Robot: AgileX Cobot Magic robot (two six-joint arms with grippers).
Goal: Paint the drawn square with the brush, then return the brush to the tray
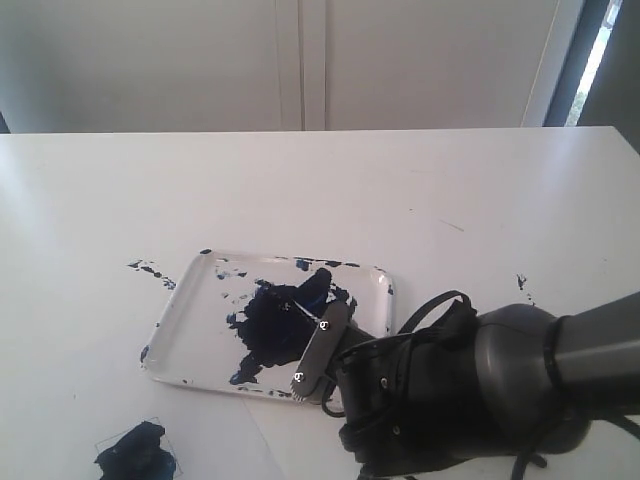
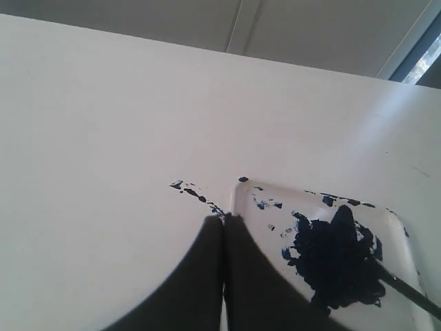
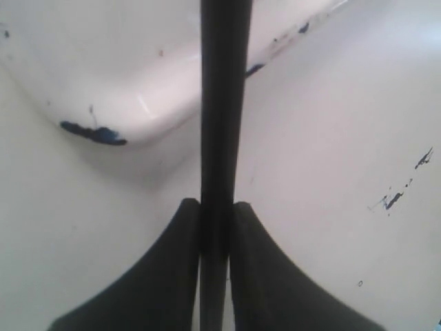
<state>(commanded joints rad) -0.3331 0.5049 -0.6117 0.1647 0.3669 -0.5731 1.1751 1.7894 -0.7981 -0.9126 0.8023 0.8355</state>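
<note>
Near left of the table (image 1: pixel 450 190): drawn square (image 1: pixel 140 452), blotched dark blue, well apart from both grippers.
Left gripper (image 2: pixel 224 219): its two dark fingers are pressed together with nothing between them; in its own camera the tips show against one corner of the tray. It does not show in the exterior view.
Paint specks (image 1: pixel 150 270): dark blue flecks on the table just beside the tray's far left corner.
Tray (image 1: pixel 175 325): white, flat on the table, right of the square and farther back, its rim flecked with blue.
Paint blotch (image 1: pixel 275 325): dark blue-black, spread over the middle of the tray.
Brush (image 3: pixel 223 103): clamped in the right gripper, its black stick running straight out between the fingers; its far end lies over the blotch. I cannot tell whether it touches the paint.
Right gripper (image 1: pixel 335 315): closed on the brush, reaching in over the tray's near right corner.
Right arm (image 1: pixel 520 370): dark and bulky, coming in from the right edge.
</note>
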